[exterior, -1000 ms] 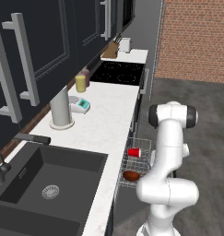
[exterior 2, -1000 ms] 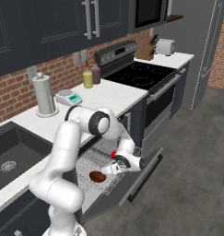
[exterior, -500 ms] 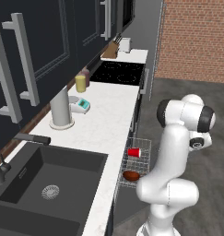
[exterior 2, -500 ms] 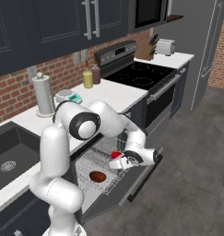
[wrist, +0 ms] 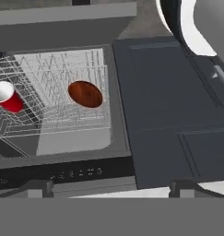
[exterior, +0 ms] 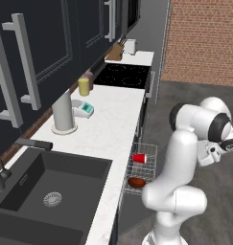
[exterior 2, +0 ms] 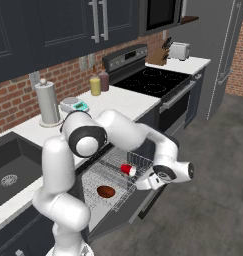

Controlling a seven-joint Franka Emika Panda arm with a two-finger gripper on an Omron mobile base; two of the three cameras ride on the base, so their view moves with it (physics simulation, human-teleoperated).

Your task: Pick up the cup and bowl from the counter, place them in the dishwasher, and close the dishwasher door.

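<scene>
My claw hangs with fingers apart and empty, just past the outer edge of the lowered dishwasher door; the cup and bowl already lie in the rack, so the door's free edge beneath me is what I must lift
</scene>
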